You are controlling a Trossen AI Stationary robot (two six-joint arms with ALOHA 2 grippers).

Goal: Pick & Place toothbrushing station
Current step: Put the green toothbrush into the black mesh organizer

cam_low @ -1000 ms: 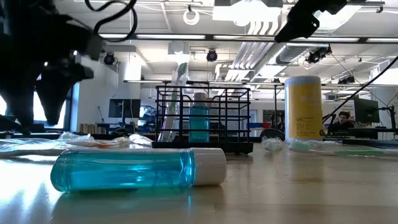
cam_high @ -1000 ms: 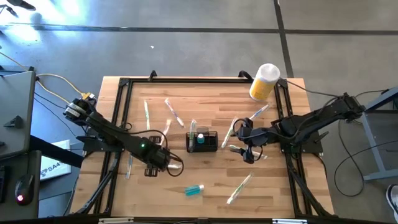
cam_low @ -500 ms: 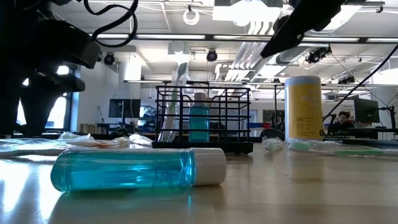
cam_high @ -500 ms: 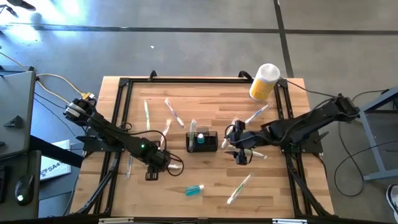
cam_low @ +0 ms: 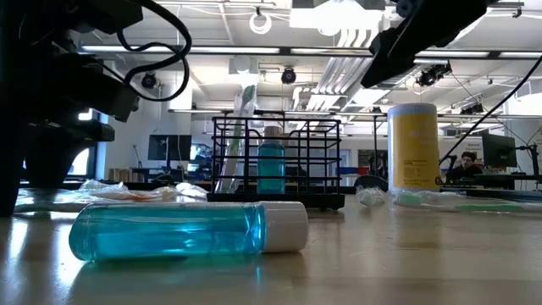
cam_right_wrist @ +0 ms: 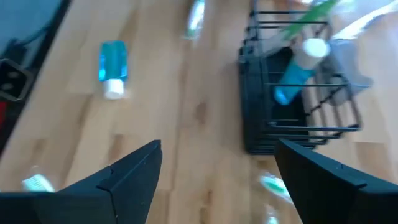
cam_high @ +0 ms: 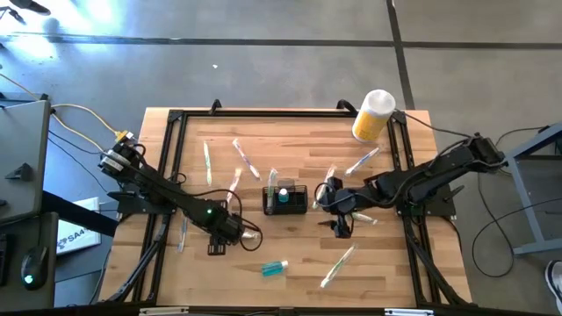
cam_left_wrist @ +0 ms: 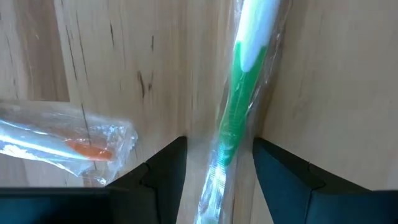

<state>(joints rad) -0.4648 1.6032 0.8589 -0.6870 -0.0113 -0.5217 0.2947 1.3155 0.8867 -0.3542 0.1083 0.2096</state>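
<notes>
Workshop lights and ducting fill the background beyond the butcher-block table (cam_high: pixel 290 140), and we pick it up at the left side: the left gripper (cam_left_wrist: pixel 214 163) is down low over a green-handled toothbrush in a clear wrapper (cam_left_wrist: pixel 239 118), fingers parted to either side of it, wide enough to straddle, not pinching it as far as the wrist view shows. Just beside it lies an orange-tipped wrapped brush (cam_left_wrist: pixel 68 146), untouched. Moving across, a blue bottle with a white cap (cam_high: pixel 274 268) lies on its side near the front edge. Centre table now: the toothbrushing station (cam_high: pixel 285 200), the black wire caddy, stands upright with a small blue bottle (cam_right_wrist: pixel 297 74) and a wrapped brush already inside. Just to its right hangs the right gripper (cam_high: pixel 338 211), claws spread wide and empty, looking down at the caddy's side. Far right, back corner, the yellow canister with a white lid (cam_high: pixel 374 115) stands upright, any label too small to read; no writing legible anywhere on the table. My read: this is the loading step, the left arm about to take that green brush. Next it needs to close squarely on the handle, lift clear, and carry it over to the caddy.
</notes>
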